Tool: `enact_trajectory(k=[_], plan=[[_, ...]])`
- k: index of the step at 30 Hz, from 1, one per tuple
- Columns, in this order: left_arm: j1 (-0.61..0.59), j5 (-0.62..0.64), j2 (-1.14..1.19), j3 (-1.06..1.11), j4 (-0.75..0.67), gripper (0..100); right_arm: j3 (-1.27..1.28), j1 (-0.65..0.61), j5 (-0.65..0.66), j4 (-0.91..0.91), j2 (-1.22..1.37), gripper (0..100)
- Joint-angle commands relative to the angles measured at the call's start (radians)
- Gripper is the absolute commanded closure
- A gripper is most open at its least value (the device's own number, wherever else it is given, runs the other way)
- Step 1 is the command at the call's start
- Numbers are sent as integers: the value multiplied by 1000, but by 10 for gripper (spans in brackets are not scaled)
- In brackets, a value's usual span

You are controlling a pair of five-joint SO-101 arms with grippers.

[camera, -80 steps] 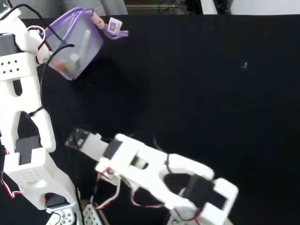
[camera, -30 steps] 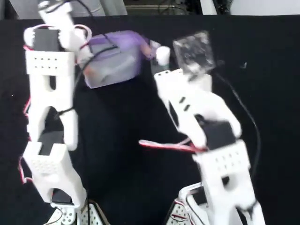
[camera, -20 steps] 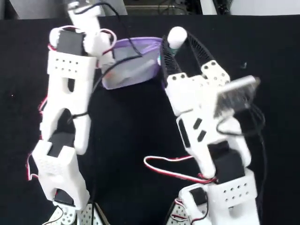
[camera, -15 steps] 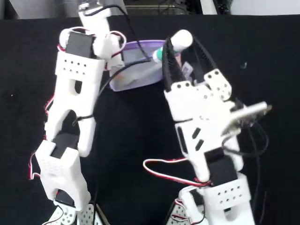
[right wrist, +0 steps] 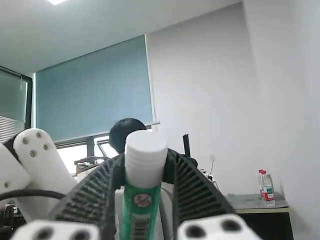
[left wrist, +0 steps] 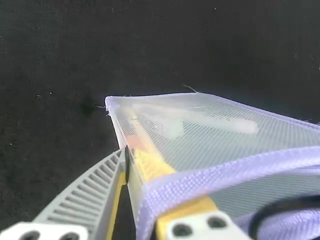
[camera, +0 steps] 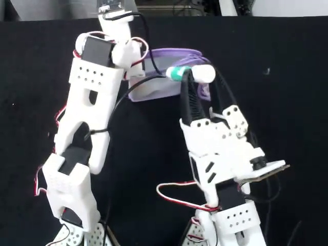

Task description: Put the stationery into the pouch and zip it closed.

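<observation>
A translucent purple mesh pouch [camera: 156, 88] hangs above the black table at the back centre, its zipper edge up. My left gripper [camera: 135, 73] is shut on one end of it. In the left wrist view the pouch [left wrist: 210, 140] holds a white stick and an orange item, with the gripper [left wrist: 127, 157] clamped at its corner. My right gripper [camera: 199, 75] is shut on a glue stick [camera: 179, 72] with a green label and a white cap. The stick lies sideways right beside the pouch's rim. In the right wrist view the glue stick [right wrist: 145, 165] stands between the fingers [right wrist: 95, 187].
The black table [camera: 287, 77] lies open to the right and left of the arms. Red and white cables [camera: 177, 187] loop near the right arm's base. The right wrist view looks up into the room at a window blind [right wrist: 95, 85].
The left arm has carried the pouch right toward the table's centre. The right arm has swung up and back with the glue stick, tipping it sideways next to the pouch's rim.
</observation>
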Motion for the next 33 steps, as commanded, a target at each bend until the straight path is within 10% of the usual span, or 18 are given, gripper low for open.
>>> enact_trajectory(k=[1,22,33], plan=[[35,12,-40,19,6,971,-4,-2,-6,-87,22,988],[24,8,-38,30,5,971,-151,83,-6,-474,682,988],[-10,9,-38,30,5,971,-206,64,-5,-235,697,987]])
